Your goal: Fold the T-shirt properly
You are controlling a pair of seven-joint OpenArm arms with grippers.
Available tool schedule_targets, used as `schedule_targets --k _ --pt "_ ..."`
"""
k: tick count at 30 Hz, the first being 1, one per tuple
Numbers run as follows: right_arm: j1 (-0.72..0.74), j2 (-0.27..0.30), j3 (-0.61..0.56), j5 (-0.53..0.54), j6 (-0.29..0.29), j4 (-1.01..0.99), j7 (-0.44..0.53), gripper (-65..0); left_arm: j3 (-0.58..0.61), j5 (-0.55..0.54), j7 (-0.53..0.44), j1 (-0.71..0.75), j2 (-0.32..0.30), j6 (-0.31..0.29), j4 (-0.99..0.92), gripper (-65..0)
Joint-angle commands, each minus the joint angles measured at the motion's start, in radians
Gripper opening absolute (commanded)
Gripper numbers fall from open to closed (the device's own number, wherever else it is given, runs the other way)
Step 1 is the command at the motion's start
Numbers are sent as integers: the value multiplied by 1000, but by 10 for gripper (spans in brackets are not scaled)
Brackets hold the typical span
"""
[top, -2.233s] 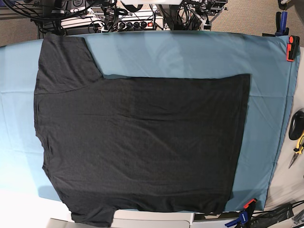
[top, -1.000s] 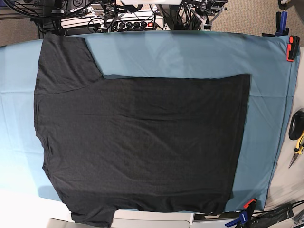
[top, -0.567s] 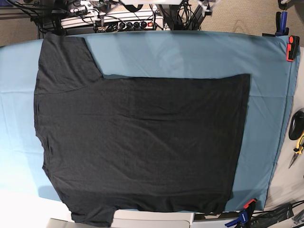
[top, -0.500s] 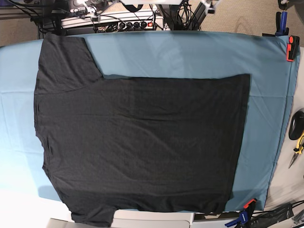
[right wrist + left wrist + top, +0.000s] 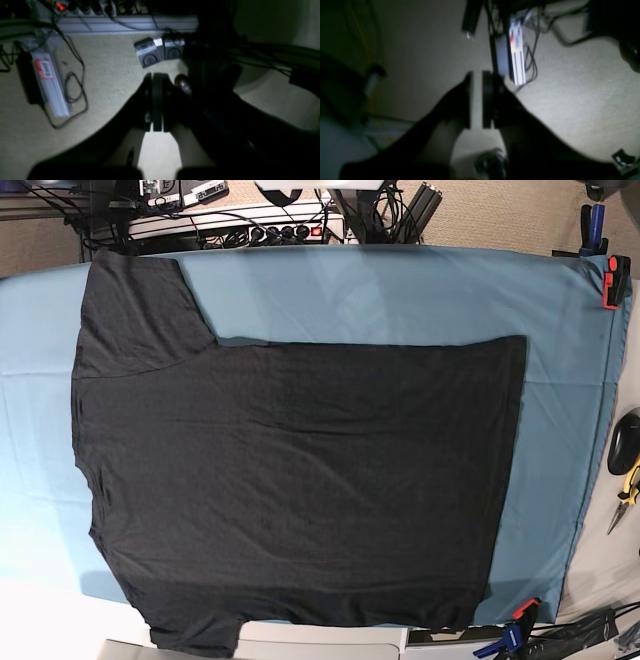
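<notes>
The T-shirt [image 5: 300,480] is black and plain side up, spread flat on the blue table cloth [image 5: 400,290]. Its neck end points left, one sleeve [image 5: 135,310] lies at the upper left, and the other sleeve [image 5: 195,635] hangs at the front edge. Neither gripper shows in the base view. In the left wrist view my left gripper [image 5: 477,75] hangs over the floor with a narrow gap between its fingers and nothing in it. In the right wrist view my right gripper [image 5: 155,75] is shut and empty, also over the floor behind the table.
Orange clamps [image 5: 614,280] and a blue clamp [image 5: 515,635] pin the cloth at the right side. Pliers [image 5: 628,495] and a black object [image 5: 625,442] lie at the right edge. A power strip with cables [image 5: 290,230] sits behind the table; a grey labelled box [image 5: 48,82] lies on the floor.
The T-shirt lies exactly as before. Arm parts and cables along the top edge of the base view have shifted, uncovering more of the equipment behind the table.
</notes>
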Motion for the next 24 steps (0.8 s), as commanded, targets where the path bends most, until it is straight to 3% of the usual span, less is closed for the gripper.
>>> schedule_targets --k 1,3,6,9,14,20,24 --pt "-48 23 8 20 -6 53 14 -650 0 1 -14 50 -19 -2 65 -572" --pt "-114 40 8 30 -13 158 -2 -650 0 1 3 107 -51 -2 186 -572" --pt "-194 47 37 30 -87 317 -49 -650 0 1 85 166 -98 -2 361 -572" --pt "-255 47 105 32 -92 459 -60 -650 0 2 124 205 -137 -3 502 -572" --pt "-305 47 252 121 -92 637 -102 -650 0 49 135 208 -164 -3 649 -572" --pt "-302 47 428 276 -87 740 -115 -650 0 53 135 139 -163 -2 698 -572" --pt "-261 47 508 355 -5 756 -141 -650 -1 53 142 75 -153 -2 698 -572"
